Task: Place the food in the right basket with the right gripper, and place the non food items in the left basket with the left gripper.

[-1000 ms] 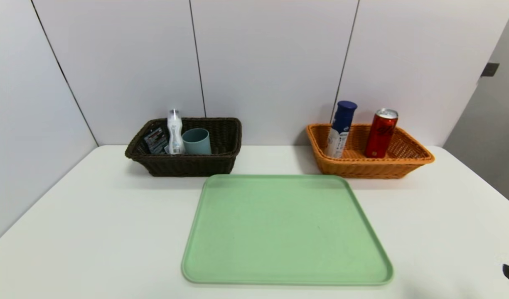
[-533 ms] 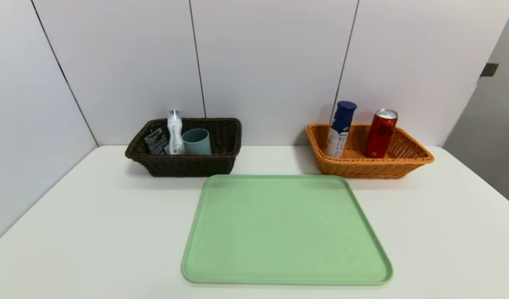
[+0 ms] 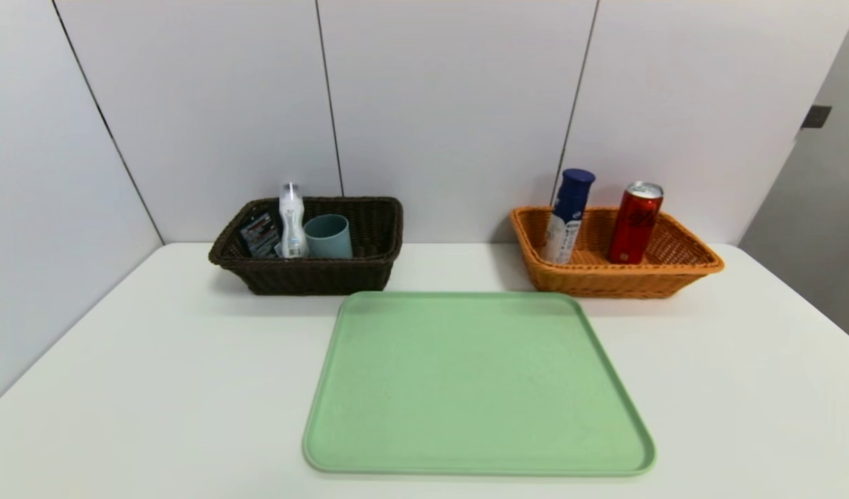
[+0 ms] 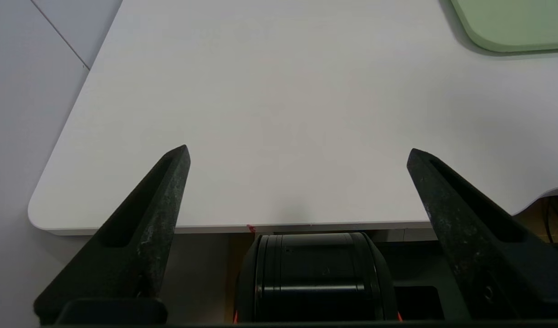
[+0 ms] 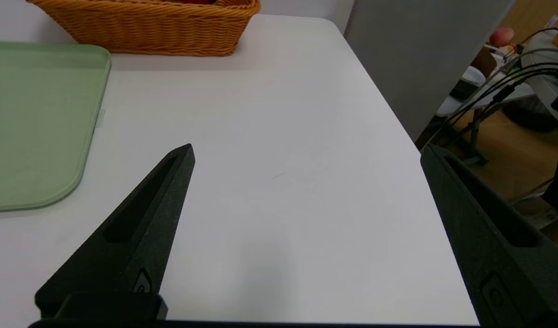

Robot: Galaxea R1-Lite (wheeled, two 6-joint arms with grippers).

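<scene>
Head view: a second ago a dark tip of the right arm showed at the frame's 4 o'clock edge; it has gone, and neither arm appears here. Nothing else has shifted. The green tray (image 3: 476, 381) lies bare at the centre of the white bench (image 3: 154, 388). At 10 o'clock from the tray, the dark brown left basket (image 3: 313, 274) holds the dark squeeze tube (image 3: 259, 234), the clear whitish bottle (image 3: 292, 220) and the teal-grey cup (image 3: 328, 236), side by side, the bottle and cup upright. At 2 o'clock from the tray, the orange right basket (image 3: 622, 281) holds the blue-capped bottle (image 3: 567, 215) and the red can (image 3: 635, 222), both standing with a slight lean and apart from each other. The tube's label carries red and pale print, and the can a dark script mark, all too small to read; the bottle labels are no clearer.

Left wrist view: the left end effector (image 4: 298, 154) hangs over the bench's near edge with its black fingers (image 4: 156, 214) spread wide, nothing between them. A corner of the tray sits well off.

Right wrist view: the right end effector (image 5: 306, 150) hovers above bare bench, fingers (image 5: 146, 218) equally far apart and empty. The tray's rim and the orange basket's woven wall lie beyond it; the basket stands just past the tray's corner.
</scene>
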